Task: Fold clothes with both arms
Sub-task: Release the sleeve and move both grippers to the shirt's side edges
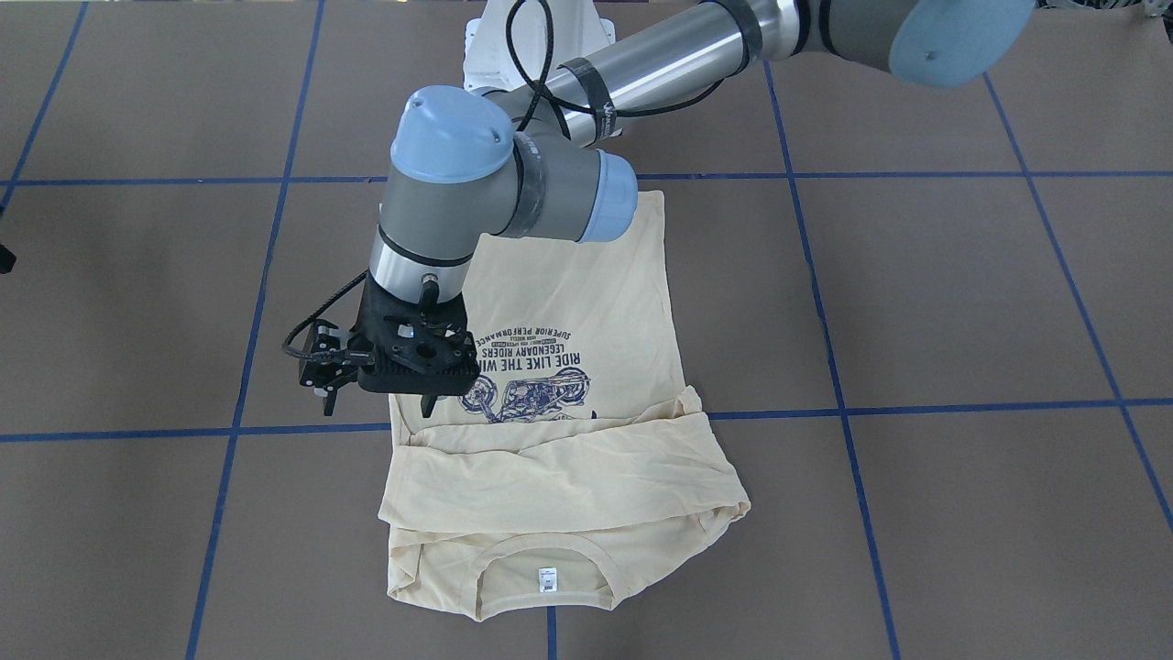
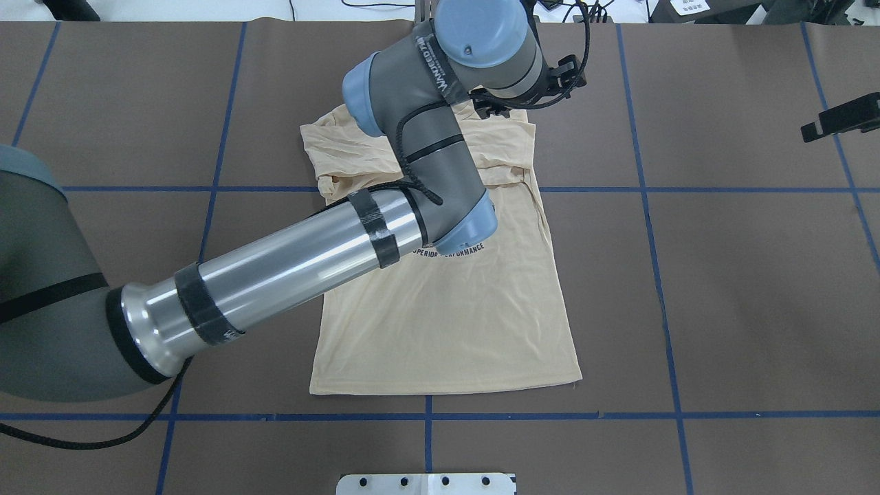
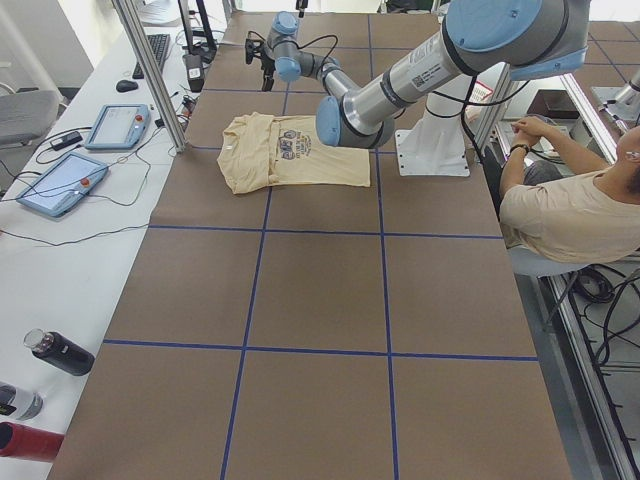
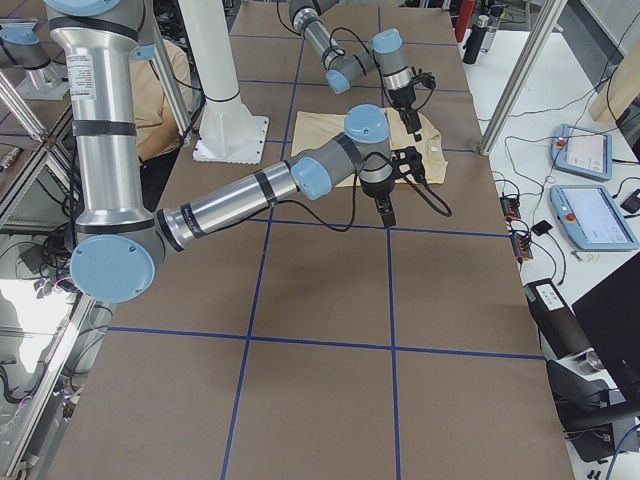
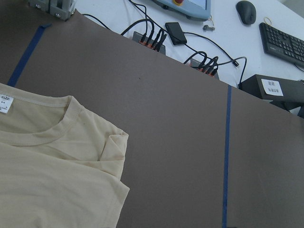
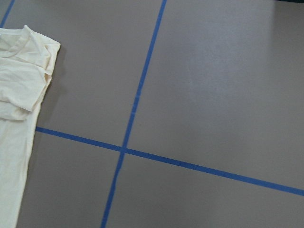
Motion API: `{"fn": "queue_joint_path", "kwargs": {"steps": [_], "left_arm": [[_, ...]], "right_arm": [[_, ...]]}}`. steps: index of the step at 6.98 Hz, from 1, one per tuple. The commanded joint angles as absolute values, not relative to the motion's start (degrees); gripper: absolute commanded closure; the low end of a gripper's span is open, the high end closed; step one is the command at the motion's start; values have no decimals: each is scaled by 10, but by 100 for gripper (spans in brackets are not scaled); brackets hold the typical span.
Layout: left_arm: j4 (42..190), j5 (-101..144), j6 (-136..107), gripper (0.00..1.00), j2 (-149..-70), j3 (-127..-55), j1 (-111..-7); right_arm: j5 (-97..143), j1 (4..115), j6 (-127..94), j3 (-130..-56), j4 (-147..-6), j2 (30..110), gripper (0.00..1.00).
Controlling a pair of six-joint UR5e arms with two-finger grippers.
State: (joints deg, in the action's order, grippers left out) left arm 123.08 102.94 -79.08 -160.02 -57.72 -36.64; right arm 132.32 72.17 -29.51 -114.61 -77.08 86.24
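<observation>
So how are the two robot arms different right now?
The left arm stretches across the shirt, while the right arm reaches out beside it. The left gripper hangs over the shirt's edge by the print; the right gripper hangs over bare table. Both are silver-grey with blue caps and black grippers.

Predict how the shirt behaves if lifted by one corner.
Likely floppy: the shirt lies flat and wrinkled, so it'd drape. The sleeves folded across the chest would probably fall open. Pushed, it likely bunches rather than slides.
</observation>
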Motion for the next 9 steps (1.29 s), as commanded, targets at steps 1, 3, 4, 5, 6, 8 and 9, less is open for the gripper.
{"fn": "queue_joint_path", "kwargs": {"steps": [1,3,4,5,6,8,9], "left_arm": [[1142,1049,-694,0,-1484,-759,-368],[1125,1049,-632,0,-1304,-956,-370],[1124,1049,-618,0,-1235,-1023,-370],[1125,1044,-618,0,-1193,-1051,-362],[1128,1042,-618,0,-1154,-1067,-344],[1134,987,-627,0,-1075,-1105,-292],[1137,975,-663,0,-1056,-1109,-268]], "right_arm": [[1290,642,-455,-1176,-698,860,0],[1151,493,-593,-1239,-698,864,0],[1078,411,-652,-1257,-699,864,0],[985,325,-703,-1260,-700,866,0],[922,264,-719,-1261,-701,881,0],[886,225,-735,-1260,-702,907,0],[886,224,-735,-1259,-702,908,0]]}}
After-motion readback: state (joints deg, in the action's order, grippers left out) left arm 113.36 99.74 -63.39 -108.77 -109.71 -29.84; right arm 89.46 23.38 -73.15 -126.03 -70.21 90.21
